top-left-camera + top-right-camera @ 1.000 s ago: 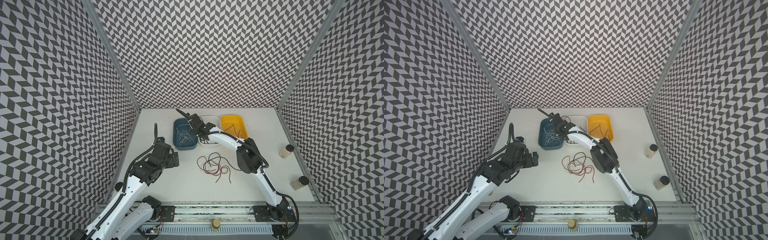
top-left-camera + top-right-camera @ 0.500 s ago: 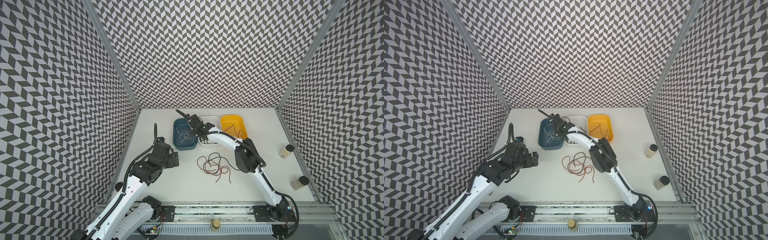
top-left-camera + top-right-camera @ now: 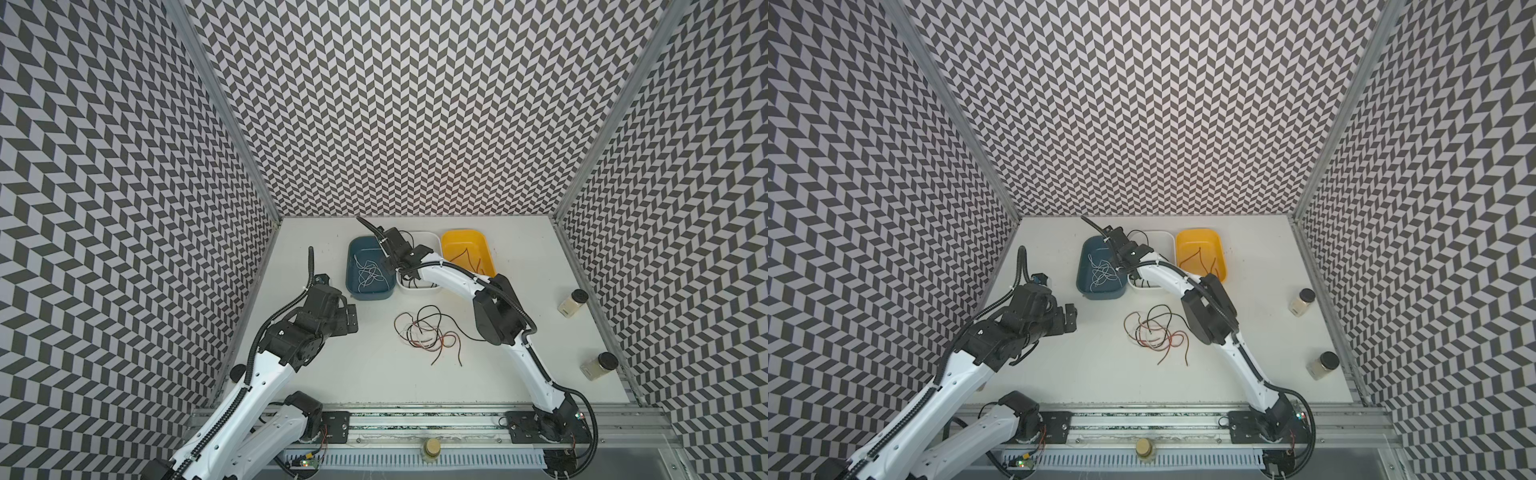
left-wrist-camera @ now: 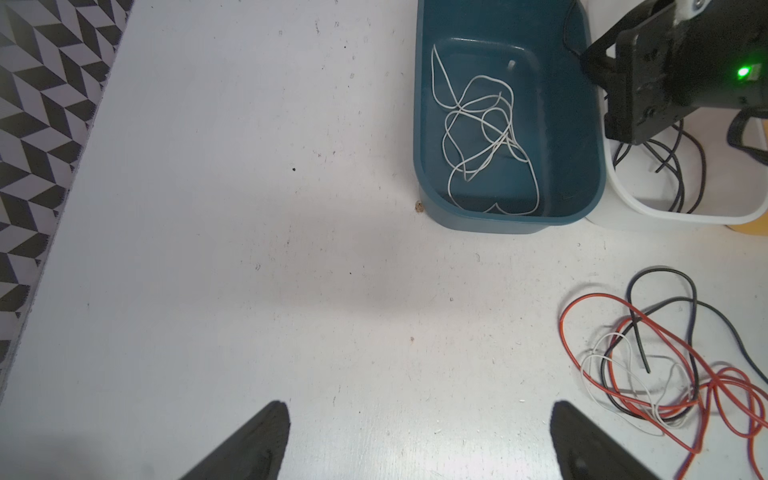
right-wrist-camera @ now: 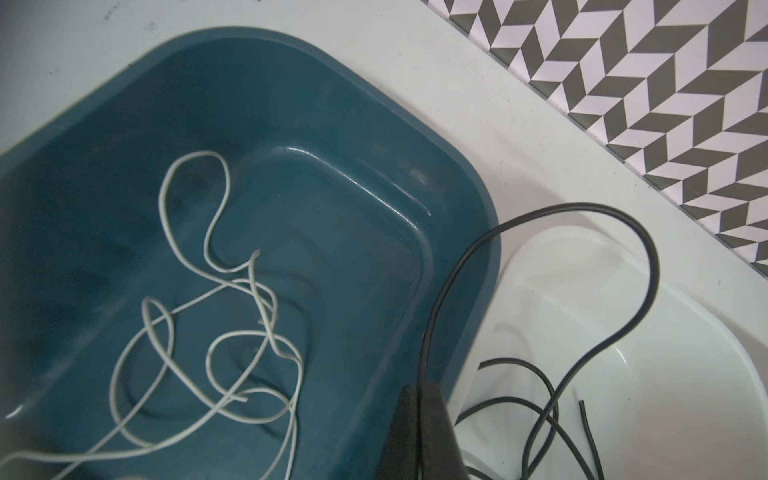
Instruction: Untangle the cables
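Observation:
A tangle of black, white and red-orange cables (image 3: 428, 336) (image 4: 665, 361) lies loose mid-table. White cables (image 3: 368, 272) rest in the blue tray (image 3: 353, 291), black ones in the white tray (image 3: 432, 239), and red-orange ones in the yellow tray (image 3: 482, 241). My right gripper (image 5: 422, 388) hovers over the rim between the blue and white trays. It is shut on a black cable (image 5: 457, 266), which arcs up from the fingertips and down into the white tray. My left gripper (image 4: 419, 409) (image 3: 352, 320) stands open above bare table, left of the tangle, holding nothing.
Two small jars (image 3: 572, 302) (image 3: 598, 365) with dark lids stand near the right wall. The three trays sit side by side at the back. Patterned walls close in the left, back and right sides of the table.
The right gripper's jaws have closed on the black cable at the trays' shared rim. The arms have barely shifted, and the left gripper stays open.

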Controlling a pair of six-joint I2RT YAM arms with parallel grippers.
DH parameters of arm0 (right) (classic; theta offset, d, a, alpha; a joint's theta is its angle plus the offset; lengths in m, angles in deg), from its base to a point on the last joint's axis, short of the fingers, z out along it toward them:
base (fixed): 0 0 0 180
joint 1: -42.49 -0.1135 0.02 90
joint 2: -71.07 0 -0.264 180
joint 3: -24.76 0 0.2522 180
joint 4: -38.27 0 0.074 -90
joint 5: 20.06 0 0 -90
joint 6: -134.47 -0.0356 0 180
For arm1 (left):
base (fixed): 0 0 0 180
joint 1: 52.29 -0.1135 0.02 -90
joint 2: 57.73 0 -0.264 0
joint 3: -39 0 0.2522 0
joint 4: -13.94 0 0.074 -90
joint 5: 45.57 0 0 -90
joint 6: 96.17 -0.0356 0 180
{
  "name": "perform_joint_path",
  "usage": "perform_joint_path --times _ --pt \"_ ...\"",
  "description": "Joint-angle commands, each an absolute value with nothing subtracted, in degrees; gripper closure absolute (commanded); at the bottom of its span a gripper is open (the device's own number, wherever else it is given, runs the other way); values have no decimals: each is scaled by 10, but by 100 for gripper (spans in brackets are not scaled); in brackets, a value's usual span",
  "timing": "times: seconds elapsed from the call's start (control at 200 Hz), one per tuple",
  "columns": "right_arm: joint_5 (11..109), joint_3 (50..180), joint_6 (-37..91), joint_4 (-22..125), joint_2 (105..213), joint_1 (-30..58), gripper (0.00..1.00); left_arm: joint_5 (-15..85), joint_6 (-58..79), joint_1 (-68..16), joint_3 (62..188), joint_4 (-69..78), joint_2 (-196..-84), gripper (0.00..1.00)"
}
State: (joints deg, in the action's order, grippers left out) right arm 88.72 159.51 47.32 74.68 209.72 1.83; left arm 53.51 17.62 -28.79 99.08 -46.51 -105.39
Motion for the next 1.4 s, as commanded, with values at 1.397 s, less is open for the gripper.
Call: perform_joint_path --times 1.397 --pt "691 1443 264 812 2005 106 99 536 169 -295 990 -466 -1052 0"
